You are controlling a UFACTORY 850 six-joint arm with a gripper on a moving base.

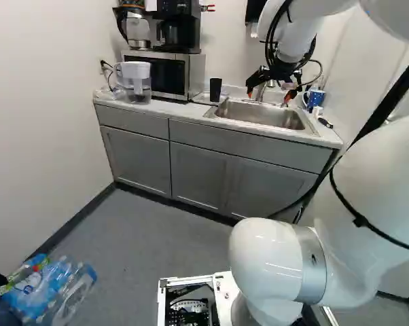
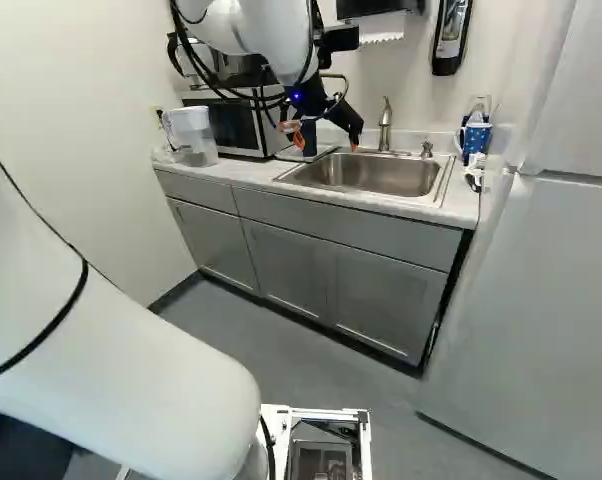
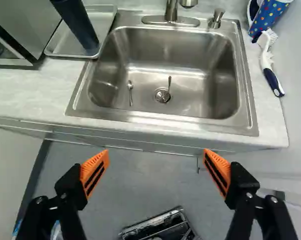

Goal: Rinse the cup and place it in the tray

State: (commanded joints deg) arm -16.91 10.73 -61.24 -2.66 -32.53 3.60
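Observation:
My gripper [image 1: 271,93] hangs by the sink, its two fingers wide apart and nothing between them. In the wrist view the gripper [image 3: 156,161] shows its orange pads over the floor, with the counter edge and sink [image 3: 190,95] ahead. A tall dark cup [image 3: 76,22] stands upright in the shallow metal tray [image 3: 59,44], beside the sink and away from the fingers. In the left base view the dark cup [image 1: 215,89] is next to the microwave. A blue dotted cup [image 2: 475,139] is on the counter at the sink's other side.
Two small spoons [image 3: 130,93] lie in the basin. The faucet [image 2: 385,124] rises behind it. A white-and-blue brush [image 3: 268,64] lies near the dotted cup. A microwave [image 1: 165,73] and a water pitcher [image 1: 134,83] occupy the counter's far end. A fridge [image 2: 551,300] stands close beside the counter.

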